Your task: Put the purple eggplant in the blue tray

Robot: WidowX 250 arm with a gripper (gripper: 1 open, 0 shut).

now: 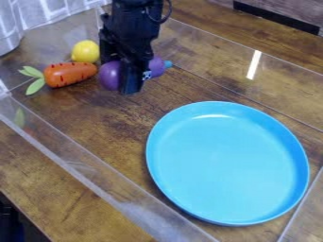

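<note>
My black gripper (131, 83) points straight down at the upper left of the wooden table and is shut on the purple eggplant (112, 75). The eggplant hangs crosswise between the fingers, its fat rounded end sticking out to the left and its narrow end (159, 67) to the right, lifted clear of the wood. The blue tray (228, 161), a large round plate with a shallow rim, lies on the table to the lower right of the gripper, apart from it and with nothing in it.
An orange carrot (70, 73) with green leaves (32, 78) lies left of the gripper, and a yellow fruit (85, 51) sits just behind it. A clear plastic wall (76, 165) runs along the front left of the work area.
</note>
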